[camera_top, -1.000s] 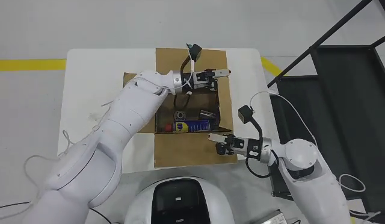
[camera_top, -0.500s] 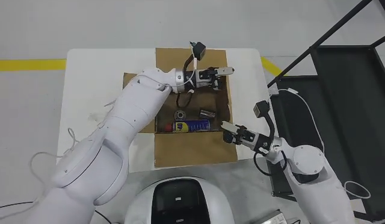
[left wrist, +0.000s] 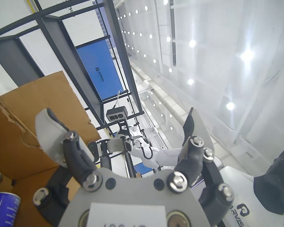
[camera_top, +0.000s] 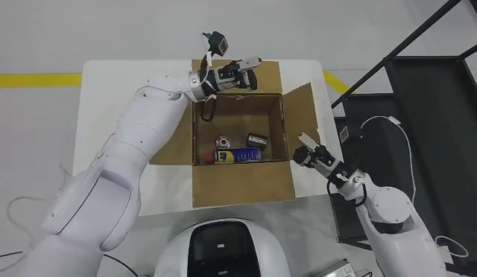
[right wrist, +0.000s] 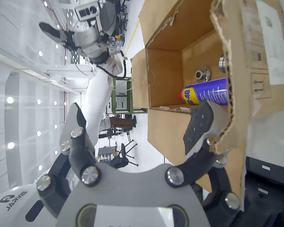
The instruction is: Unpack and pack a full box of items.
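From the top, one brown cardboard box (camera_top: 240, 184) stands open mid-desk (camera_top: 112, 98) with four flaps spread. Three things lie inside. One blue can (camera_top: 238, 155) with a red cap lies on its side along the box's near wall. Just beyond the can are one metal flange (camera_top: 222, 141) and one dark cylinder (camera_top: 257, 139). The left tool (camera_top: 250, 70) is over the box's far flap, with its fingers apart and empty. The right tool (camera_top: 304, 149) is outside the box, at the near end of its raised right flap.

The left wrist view confirms the left tool (left wrist: 120, 128) is spread wide with nothing between its fingers. A box flap stands behind one finger, and the can's end (left wrist: 2, 202) shows at the edge.

In the right wrist view the right tool (right wrist: 139, 121) is open and empty. One ribbed pad (right wrist: 198, 124) is just beside the flap's torn edge, though contact cannot be told. This view adds the flange's bore (right wrist: 202, 74) and a white label on the flap's outer face (right wrist: 272, 36).
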You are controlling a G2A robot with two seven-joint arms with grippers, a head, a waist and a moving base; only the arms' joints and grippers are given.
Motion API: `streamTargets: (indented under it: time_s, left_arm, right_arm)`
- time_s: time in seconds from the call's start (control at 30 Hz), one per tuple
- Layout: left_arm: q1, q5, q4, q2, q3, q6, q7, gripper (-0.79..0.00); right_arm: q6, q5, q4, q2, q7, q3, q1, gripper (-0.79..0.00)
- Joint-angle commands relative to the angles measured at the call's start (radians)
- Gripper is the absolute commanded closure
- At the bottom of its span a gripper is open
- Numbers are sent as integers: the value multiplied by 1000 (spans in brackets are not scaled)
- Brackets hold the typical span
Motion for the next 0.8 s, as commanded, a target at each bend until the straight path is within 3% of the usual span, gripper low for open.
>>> streamTargets:
  time_s: [0.0,0.23,0.43,0.6,0.77]
  left_arm:
    - [19,44,-56,34,-27,-4,4,-785]
    - [126,189,-275,162,-172,2,-2,-785]
    - [290,277,-519,266,-362,41,-41,-785]
    - [445,308,-732,321,-503,126,-54,-785]
    - [566,354,-882,354,-599,190,-42,-785]
  right_arm:
    - [7,-10,9,-2,-41,-2,6,-785]
    - [70,-96,81,-7,-168,-23,56,-785]
    - [124,-154,160,-10,-190,-78,139,-785]
    - [140,-187,246,-18,-212,-153,231,-785]
    - [129,-168,324,-31,-236,-223,312,-785]
